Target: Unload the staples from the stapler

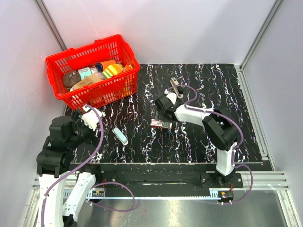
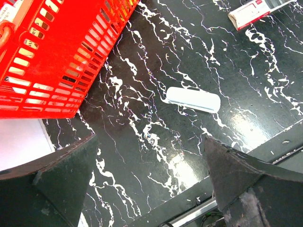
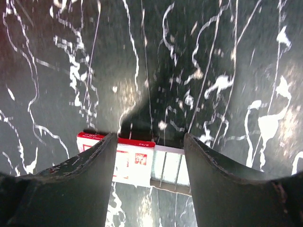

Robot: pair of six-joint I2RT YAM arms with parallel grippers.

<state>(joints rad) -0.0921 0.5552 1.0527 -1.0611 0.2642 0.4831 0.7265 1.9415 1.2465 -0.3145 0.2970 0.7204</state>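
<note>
Top: small dark-grey stapler with silvery metal parts (image 1: pixel 176 86) lies on the black marbled table (image 1: pixel 236 94) just far of the right gripper (image 1: pixel 161 115), long axis roughly near-far. The right arm is nearer, but its fingers point at the red-and-white box (image 1: pixel 161 124) on the near side, so it needs retargeting. Left wrist: left gripper (image 2: pixel 150 139) spread and empty, pale blue-white slim bar (image 2: pixel 193 99) ahead, red plastic basket (image 2: pixel 47 56) far-left, no stapler. Right wrist: fingers spread over the box, pinching nothing, no stapler.

Red basket (image 1: pixel 103 93); black, white-veined table (image 1: pixel 189 142)
</note>
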